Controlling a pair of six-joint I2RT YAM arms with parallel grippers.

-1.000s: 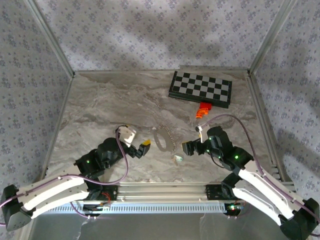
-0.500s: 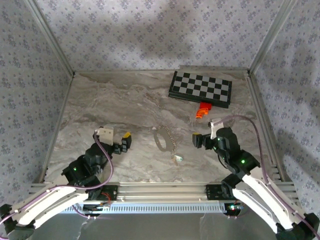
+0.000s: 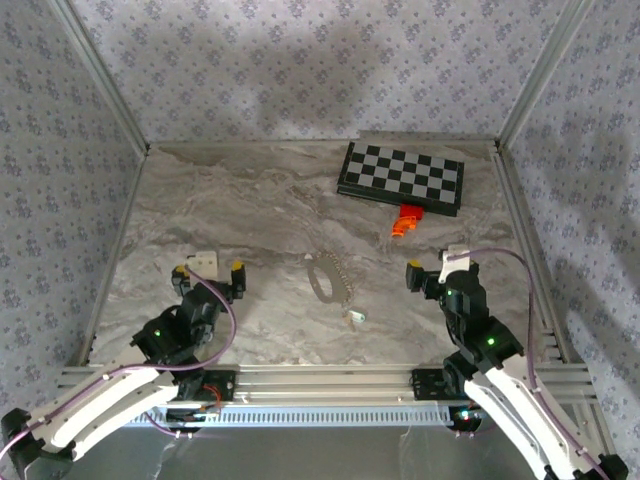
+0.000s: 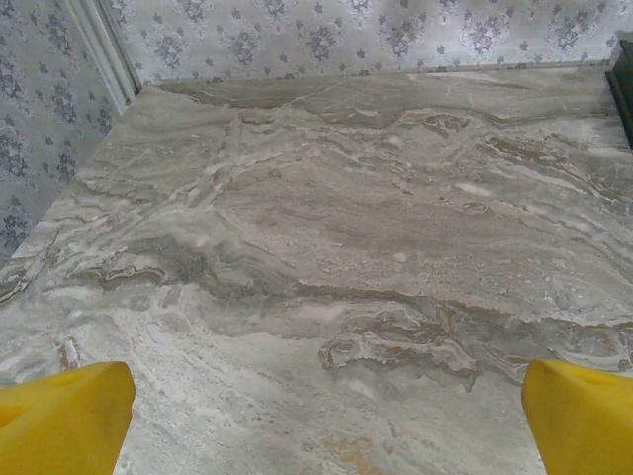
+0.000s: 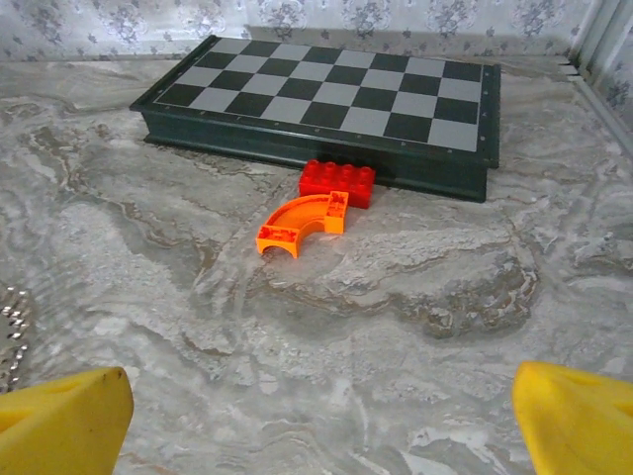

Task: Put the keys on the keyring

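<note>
The keyring (image 3: 322, 277), a thin pale ring with a beaded chain, lies flat on the marble table (image 3: 250, 200) between the two arms. One small key (image 3: 356, 317) with a teal head lies just below and right of it, apart from the ring. My left gripper (image 3: 209, 272) stands open to the left of the ring, with bare marble between its yellow pads (image 4: 59, 421). My right gripper (image 3: 440, 270) stands open to the right of the ring, holding nothing. A bit of the beaded chain (image 5: 12, 332) shows at the left edge of the right wrist view.
A folded chessboard (image 3: 402, 177) lies at the back right. Against its near side sit a red brick (image 5: 337, 182) and an orange curved block (image 5: 302, 224), ahead of my right gripper (image 5: 321, 426). Patterned walls with metal posts enclose the table.
Both arms drew away from the ring: the left gripper swung left, the right gripper swung right, and both turned to face the far wall. Ring and key stayed put.
</note>
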